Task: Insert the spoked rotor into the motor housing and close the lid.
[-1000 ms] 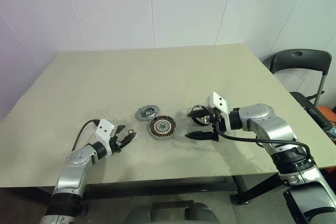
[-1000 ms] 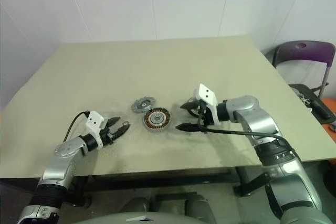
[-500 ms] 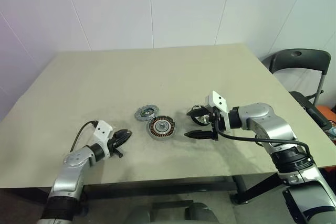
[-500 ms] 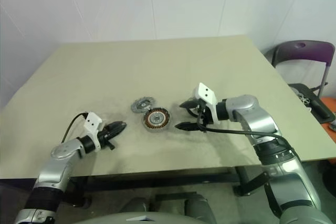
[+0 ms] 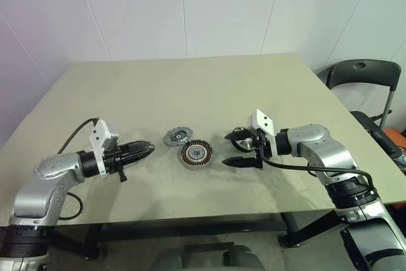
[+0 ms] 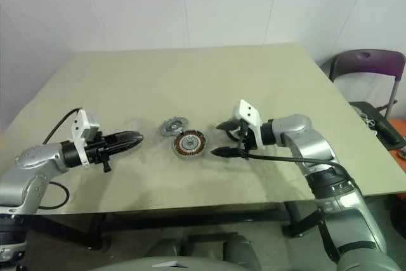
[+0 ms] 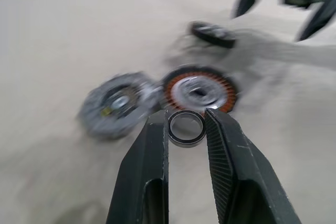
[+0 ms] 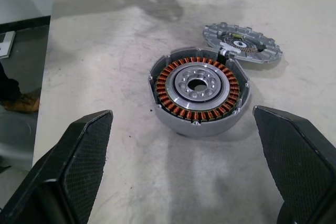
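Your left hand [image 5: 150, 148] is closed on a small thin ring [image 7: 187, 142], pinched upright between its two fingertips. The hand hangs above the table [image 5: 190, 87], toward the left edge, pointing at the parts in the middle.

Your right hand [image 5: 226, 150] is spread wide open and holds nothing. It points toward the left edge, with the motor housing [image 5: 195, 153] just off its fingertips, apart from them, and lined up with the gap between the two fingers.

The motor housing lies flat, nearer the near edge than the far one. It is a round grey shell with a ring of copper windings around a silver centre with a hole.

The lid [image 5: 177, 136], a grey disc with a scalloped edge, lies against the housing on the far-left side.

The spoked rotor [image 7: 212, 33] is a dark, blurred ring on the table, beyond the housing, close to your right hand.
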You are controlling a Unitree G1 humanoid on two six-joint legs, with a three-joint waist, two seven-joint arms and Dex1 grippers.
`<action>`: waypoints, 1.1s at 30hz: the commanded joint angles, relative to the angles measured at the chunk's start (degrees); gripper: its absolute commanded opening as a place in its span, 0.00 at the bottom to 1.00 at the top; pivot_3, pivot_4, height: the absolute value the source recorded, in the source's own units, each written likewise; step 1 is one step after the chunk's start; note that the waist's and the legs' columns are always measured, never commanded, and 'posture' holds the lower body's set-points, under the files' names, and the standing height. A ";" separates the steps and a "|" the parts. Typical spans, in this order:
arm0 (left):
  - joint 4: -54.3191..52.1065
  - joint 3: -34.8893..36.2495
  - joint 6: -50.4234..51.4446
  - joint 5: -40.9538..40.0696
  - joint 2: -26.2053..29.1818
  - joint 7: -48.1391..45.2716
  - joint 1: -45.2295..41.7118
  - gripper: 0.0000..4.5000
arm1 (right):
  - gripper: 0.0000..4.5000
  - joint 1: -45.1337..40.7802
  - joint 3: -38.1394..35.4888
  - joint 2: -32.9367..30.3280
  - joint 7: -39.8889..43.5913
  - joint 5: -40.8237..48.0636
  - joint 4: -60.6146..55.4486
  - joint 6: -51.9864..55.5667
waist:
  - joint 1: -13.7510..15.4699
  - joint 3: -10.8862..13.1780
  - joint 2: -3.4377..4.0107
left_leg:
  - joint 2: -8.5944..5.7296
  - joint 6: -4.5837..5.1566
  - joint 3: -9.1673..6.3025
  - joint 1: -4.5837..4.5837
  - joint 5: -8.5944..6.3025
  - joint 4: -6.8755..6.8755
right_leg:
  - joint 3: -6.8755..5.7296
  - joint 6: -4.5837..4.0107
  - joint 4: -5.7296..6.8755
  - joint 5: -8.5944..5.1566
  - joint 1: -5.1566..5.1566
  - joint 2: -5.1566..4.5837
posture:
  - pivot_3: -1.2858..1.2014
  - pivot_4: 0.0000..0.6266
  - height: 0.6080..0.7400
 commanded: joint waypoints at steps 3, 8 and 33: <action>5.44 -4.92 -1.35 1.90 -1.12 -4.10 -8.35 0.15 | 1.00 -0.84 -1.26 0.01 -0.52 0.03 -0.99 -1.04 | -0.03 0.00 0.00 | -0.01 0.00 0.01 0.00 0.00 0.01 | 0.00 0.01 -0.01 0.01 0.01 -0.01 | 0.52 0.00 1.00; 13.15 -9.64 -4.16 5.92 -4.48 -5.96 -14.84 0.15 | 1.00 -0.11 -1.60 -0.21 -1.27 0.21 -1.75 -0.78 | -0.03 0.00 0.00 | -0.01 0.00 0.00 -0.01 0.00 0.00 | 0.01 0.02 -0.01 0.01 -0.02 0.00 | 0.52 0.00 1.00; 38.08 -17.50 -20.49 20.70 -18.05 -6.67 -26.48 0.15 | 1.00 0.13 -1.27 -0.31 -2.28 0.09 -2.44 -0.48 | 0.01 0.00 -0.02 | -0.04 0.01 -0.01 -0.04 0.00 0.03 | 0.00 0.06 0.00 0.04 -0.03 -0.01 | 0.52 0.00 1.00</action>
